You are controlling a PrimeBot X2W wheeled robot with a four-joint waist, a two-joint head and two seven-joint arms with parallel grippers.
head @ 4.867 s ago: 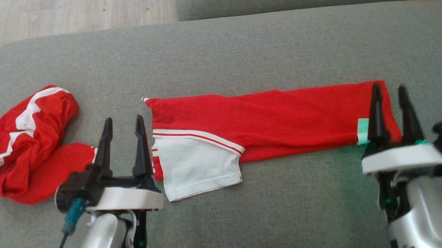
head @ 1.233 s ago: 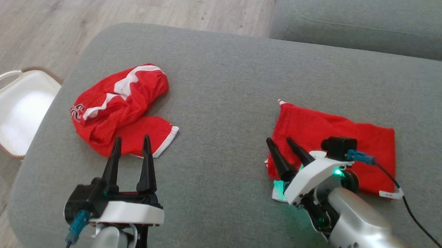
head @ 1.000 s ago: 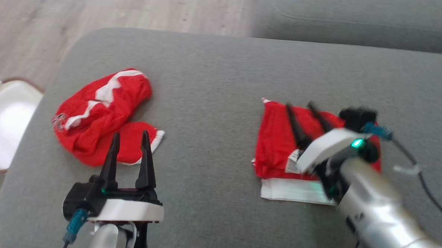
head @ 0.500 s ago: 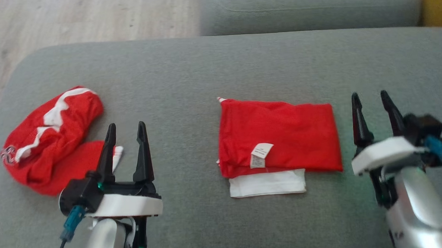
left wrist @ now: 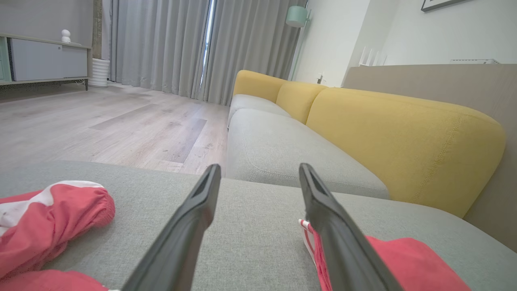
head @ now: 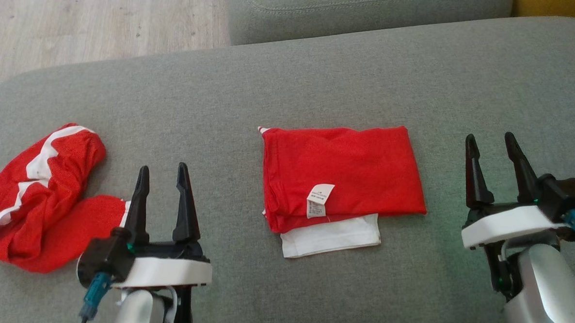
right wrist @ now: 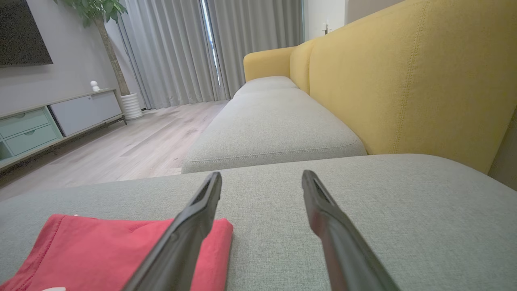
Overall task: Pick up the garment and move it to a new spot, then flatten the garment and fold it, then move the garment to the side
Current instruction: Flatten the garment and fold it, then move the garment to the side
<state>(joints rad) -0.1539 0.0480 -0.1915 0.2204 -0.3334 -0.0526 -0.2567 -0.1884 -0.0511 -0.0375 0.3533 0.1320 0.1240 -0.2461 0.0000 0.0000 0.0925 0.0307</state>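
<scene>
garment (head: pixel 339 178) — folded, flat mid-sofa (head: pixel 313 82) | left fingers (head: pixel 138 202) spread wide, holding nothing | right fingers (head: pixel 473 177) spread wide, holding nothing — near garment's right edge, not touching

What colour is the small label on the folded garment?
White, with tiny dark print; the label shows best in the head view.

Even soft daylight from the curtained window (left wrist: pixel 177 44), faint shadows, sharp frames, wide-angle stretching at wrist-view edges
</scene>
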